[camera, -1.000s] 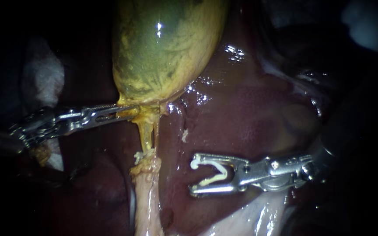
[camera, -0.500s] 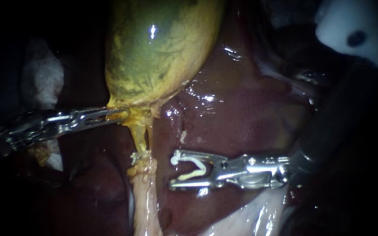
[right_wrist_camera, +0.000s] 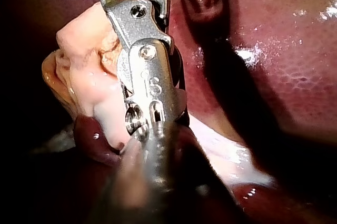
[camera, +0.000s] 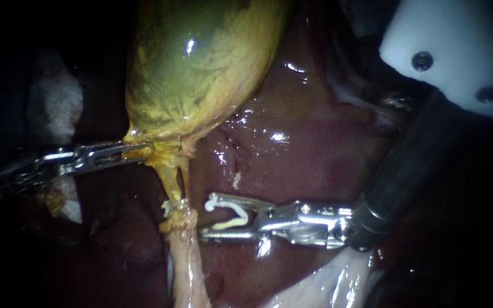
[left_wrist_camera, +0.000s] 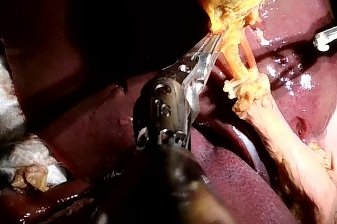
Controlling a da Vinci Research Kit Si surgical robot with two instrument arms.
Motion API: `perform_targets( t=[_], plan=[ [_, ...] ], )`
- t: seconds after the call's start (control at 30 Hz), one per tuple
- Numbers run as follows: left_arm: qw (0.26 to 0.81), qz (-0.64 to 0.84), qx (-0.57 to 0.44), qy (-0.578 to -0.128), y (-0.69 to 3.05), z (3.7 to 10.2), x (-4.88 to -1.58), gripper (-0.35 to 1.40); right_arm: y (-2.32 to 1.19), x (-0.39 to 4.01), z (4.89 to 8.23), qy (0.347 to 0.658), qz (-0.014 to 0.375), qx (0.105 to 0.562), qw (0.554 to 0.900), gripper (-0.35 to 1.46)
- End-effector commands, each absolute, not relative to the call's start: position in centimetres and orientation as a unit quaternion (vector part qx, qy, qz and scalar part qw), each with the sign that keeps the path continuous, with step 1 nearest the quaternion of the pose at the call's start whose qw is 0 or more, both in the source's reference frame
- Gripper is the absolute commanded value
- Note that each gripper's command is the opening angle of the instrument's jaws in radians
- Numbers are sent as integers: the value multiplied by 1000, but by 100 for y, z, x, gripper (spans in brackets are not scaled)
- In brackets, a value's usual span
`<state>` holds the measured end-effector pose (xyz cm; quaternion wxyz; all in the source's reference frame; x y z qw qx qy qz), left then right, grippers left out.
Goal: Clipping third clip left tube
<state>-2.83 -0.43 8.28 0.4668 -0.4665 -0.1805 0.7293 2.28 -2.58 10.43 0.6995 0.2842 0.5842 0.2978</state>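
Lying under everything is the big dark red liver (camera: 315,165), wet and shiny. On it rests the yellow-green gallbladder (camera: 201,63), like a fat bag.

My right instrument (camera: 207,218) comes in from the right, low over the liver. Its pincer is spread wide and holds a new clip (camera: 230,215), which touches both sides of it. My left instrument (camera: 144,149) comes in from the left. Its pincer is pinched tight on the bottom end of the gallbladder.

From that bottom end the left tube (camera: 171,179) hangs down, thin and yellow, to a pale lumpy knot (camera: 181,219). A thinner strand runs right beside it. A tiny white old clip (camera: 168,205) seems to sit where the tube meets the knot. The open mouth of the new clip is just beside the tube, not around it yet.

Things could go wrong from here, I think. If the right pincer slides in too low, it may bump the old clip or the knot. If it takes in only part of the tube, or the thin strand too, the clip will close badly. If the left pincer slips off, the tube goes floppy and may fall out of the mouth.
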Motion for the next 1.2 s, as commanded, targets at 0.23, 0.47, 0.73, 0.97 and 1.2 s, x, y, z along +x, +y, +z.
perform_targets(
  t=[0.23,0.47,0.73,0.97,1.2],
  plan=[
    [467,730,-466,-180,-43,829,-285,-35,-253,243,1051,586,306,286,694,56],
    [467,730,-466,-180,-43,829,-286,-35,-249,261,1067,588,313,282,691,56],
    [465,731,-467,-178,-45,827,-286,-35,-245,268,1083,588,317,277,691,56],
    [463,732,-467,-177,-45,827,-286,-35,-241,287,1089,589,318,280,688,55],
    [463,732,-467,-178,-44,826,-285,-35,-241,301,1110,582,320,281,693,55]
  ],
)
